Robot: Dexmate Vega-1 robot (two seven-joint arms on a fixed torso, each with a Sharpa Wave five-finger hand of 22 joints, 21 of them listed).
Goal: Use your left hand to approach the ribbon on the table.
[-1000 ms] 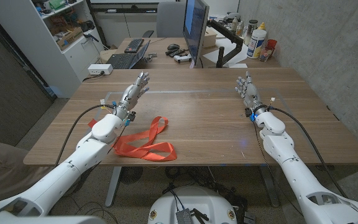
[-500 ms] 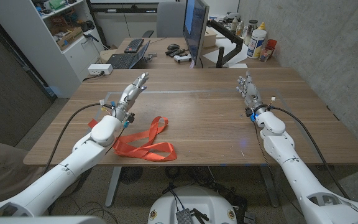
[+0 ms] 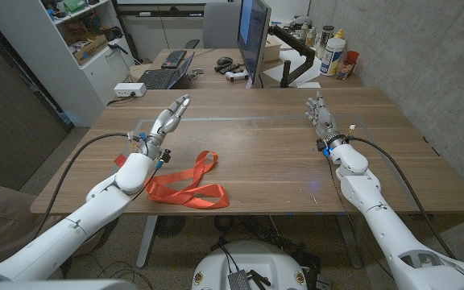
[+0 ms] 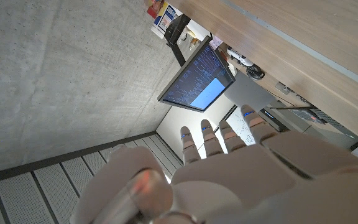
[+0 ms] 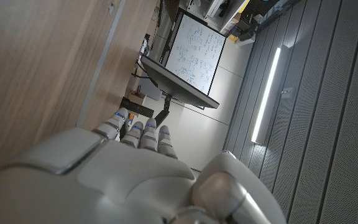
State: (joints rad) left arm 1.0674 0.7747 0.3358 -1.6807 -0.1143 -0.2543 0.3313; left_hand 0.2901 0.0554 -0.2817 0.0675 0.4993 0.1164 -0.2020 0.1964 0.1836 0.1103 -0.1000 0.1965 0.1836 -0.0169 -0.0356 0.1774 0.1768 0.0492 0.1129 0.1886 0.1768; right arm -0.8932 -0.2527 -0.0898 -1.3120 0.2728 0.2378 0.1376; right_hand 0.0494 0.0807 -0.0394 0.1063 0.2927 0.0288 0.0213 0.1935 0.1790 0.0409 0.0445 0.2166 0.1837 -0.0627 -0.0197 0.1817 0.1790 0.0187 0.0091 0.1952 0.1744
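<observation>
Orange ribbon (image 3: 188, 184) lies looped near table's (image 3: 264, 153) front edge, left of centre. My left hand (image 3: 167, 122) hovers beyond it, fingers straight, empty. My right hand (image 3: 320, 114) far right, fingers extended, empty.

Even, bright indoor light is cast from above. A pale sheen is seen across the brown wooden table (image 3: 264, 153). Straight lines are bowed at the head view's edges. A long white ceiling light strip (image 5: 265, 93) glares, and nearby surfaces are blurred.
</observation>
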